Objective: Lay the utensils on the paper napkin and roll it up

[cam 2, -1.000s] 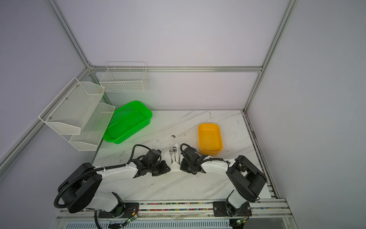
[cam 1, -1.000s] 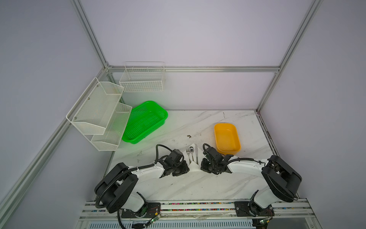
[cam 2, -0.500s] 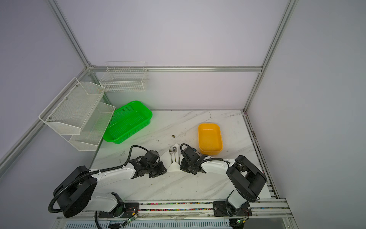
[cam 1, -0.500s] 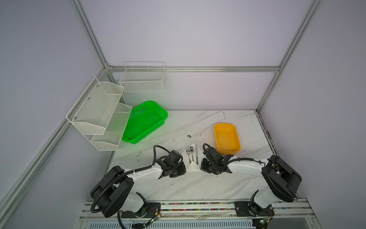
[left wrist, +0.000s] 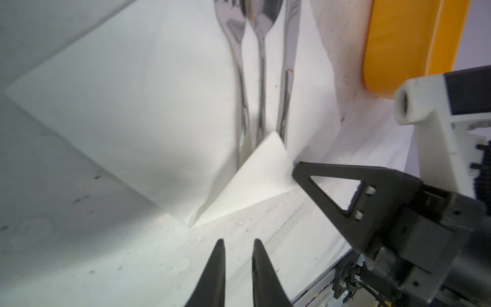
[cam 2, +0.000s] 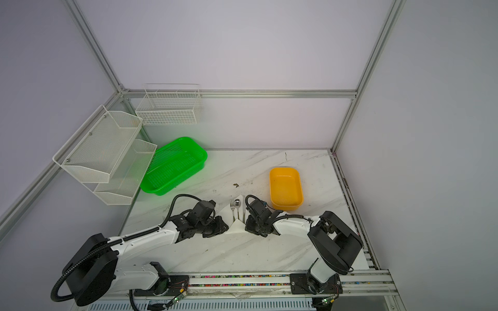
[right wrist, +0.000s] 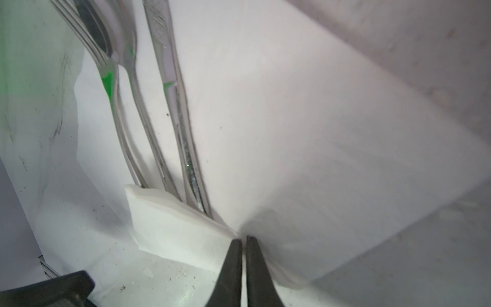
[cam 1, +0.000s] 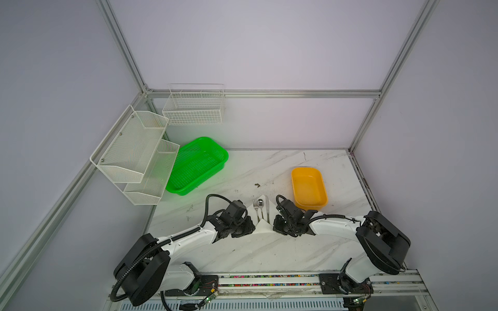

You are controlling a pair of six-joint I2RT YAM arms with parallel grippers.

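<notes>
Rolling begun: near corner of paper napkin (left wrist: 148,101) folded up over the handle ends of fork (left wrist: 233,53), spoon (left wrist: 261,53) and knife (left wrist: 288,53).
It lies cornerwise on the marble table (cam 1: 269,250) between the arms, near the yellow tub (cam 1: 308,188). The right gripper (right wrist: 244,239) is all but closed at the fold's edge, probably nipping paper. The left gripper (left wrist: 237,243) shows a narrow gap, empty, short of the fold. Next: roll sideways, keeping the cutlery parallel. The knife-blade mark is too blurred to read.

Both top views high, looking down, wrist views close, sharing napkin (left wrist: 132,106)
</notes>
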